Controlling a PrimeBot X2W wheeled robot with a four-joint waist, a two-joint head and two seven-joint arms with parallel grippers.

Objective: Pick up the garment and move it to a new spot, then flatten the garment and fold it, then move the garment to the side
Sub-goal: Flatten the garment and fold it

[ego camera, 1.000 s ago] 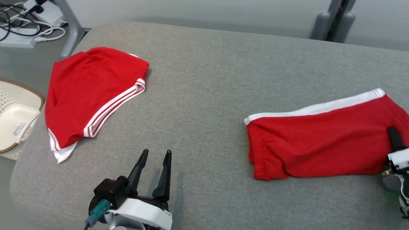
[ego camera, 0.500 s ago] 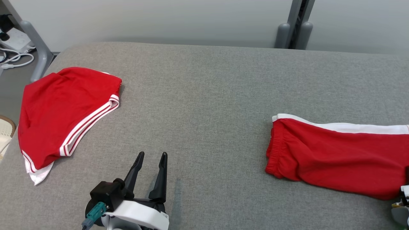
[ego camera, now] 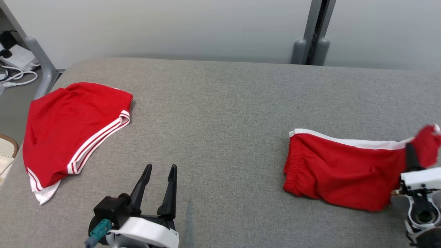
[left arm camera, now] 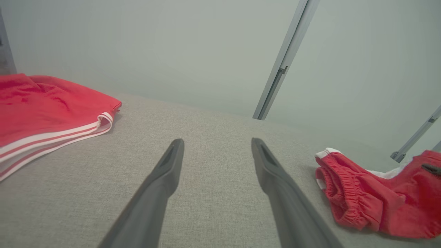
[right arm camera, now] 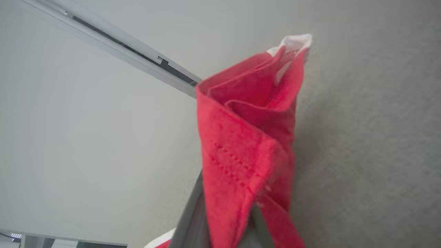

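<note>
Lower right, the right claw [ego camera: 409, 150] was shut on one end of the red shorts [ego camera: 339, 172], stretched out leftward. The left claw [ego camera: 160, 167] was wide open, empty

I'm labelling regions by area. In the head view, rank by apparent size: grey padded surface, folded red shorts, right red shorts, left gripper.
1. grey padded surface
2. folded red shorts and right red shorts: too alike to rank
3. left gripper, smallest, though nearest the camera
</note>
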